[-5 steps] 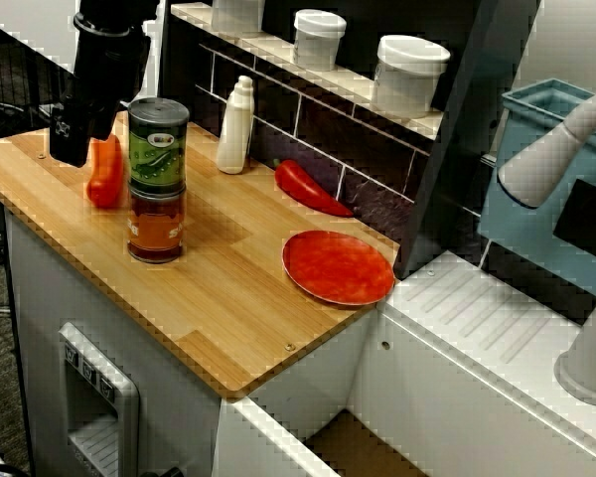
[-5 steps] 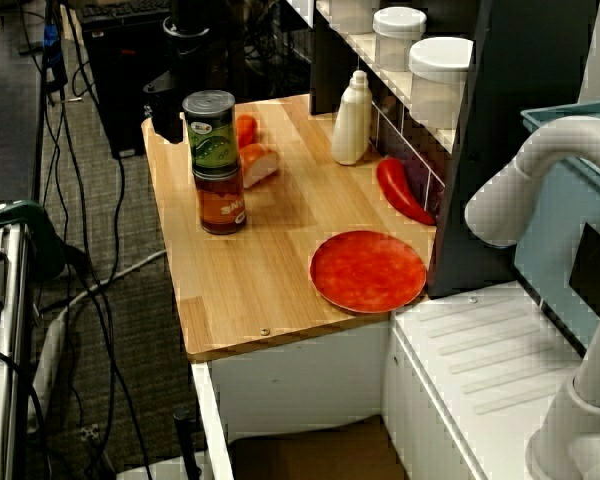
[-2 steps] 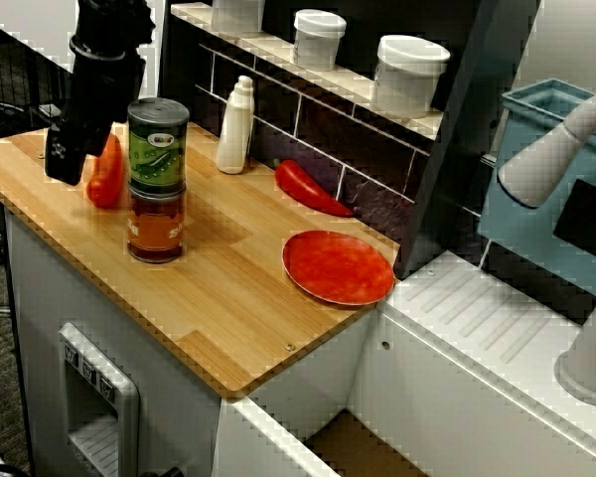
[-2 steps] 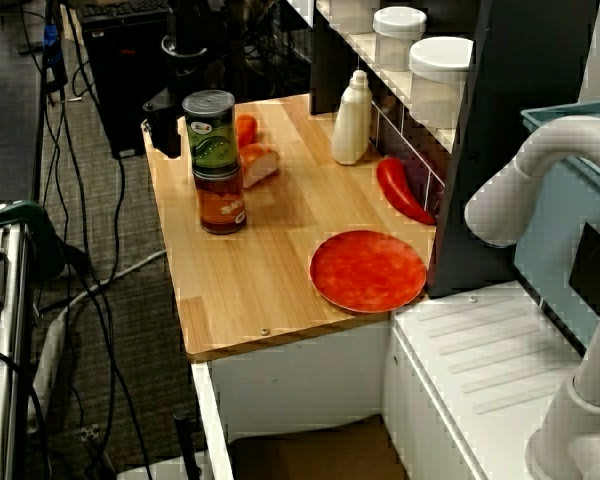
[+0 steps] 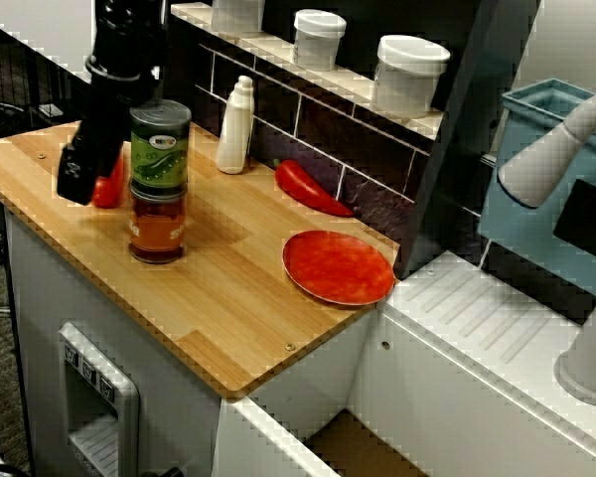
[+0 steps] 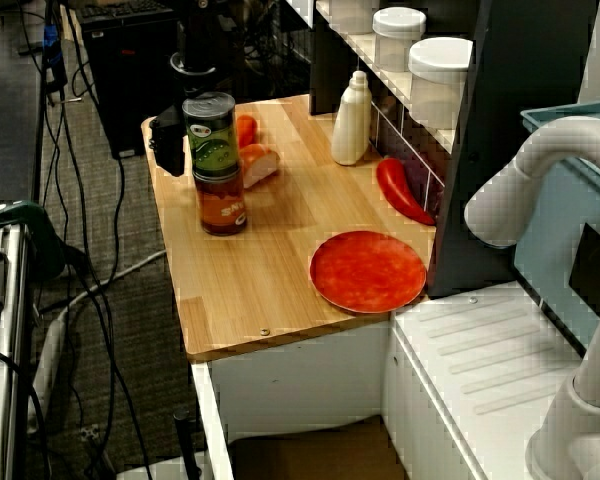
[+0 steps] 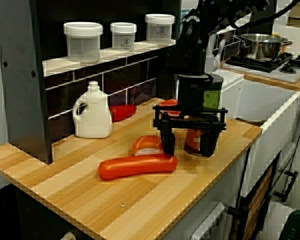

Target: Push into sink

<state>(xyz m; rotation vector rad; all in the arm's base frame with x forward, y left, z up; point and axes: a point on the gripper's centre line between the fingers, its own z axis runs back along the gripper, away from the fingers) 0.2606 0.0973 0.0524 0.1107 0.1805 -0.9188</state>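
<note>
Change: the gripper (image 7: 189,142) is closing in on the can (image 5: 160,147); a second ago it was hanging higher and farther from it.
Meaning: the arm is probably coming down around the can to grasp it; the lifting is not yet showing, since the can is sitting where it was.
Claw: it is standing spread wide, with the jar (image 5: 157,227) showing between its fingers in the side view; I cannot tell whether it is touching.
Sink (image 5: 477,313): it is lying well apart from the can, beyond the plate (image 5: 338,266).
Stack: the can is resting upright on the jar, both closed.
Basin: only a corner is showing, with nothing in it.
Tubs (image 5: 410,75): they are sitting lidded on the shelf behind the can; contents unclear.
</note>
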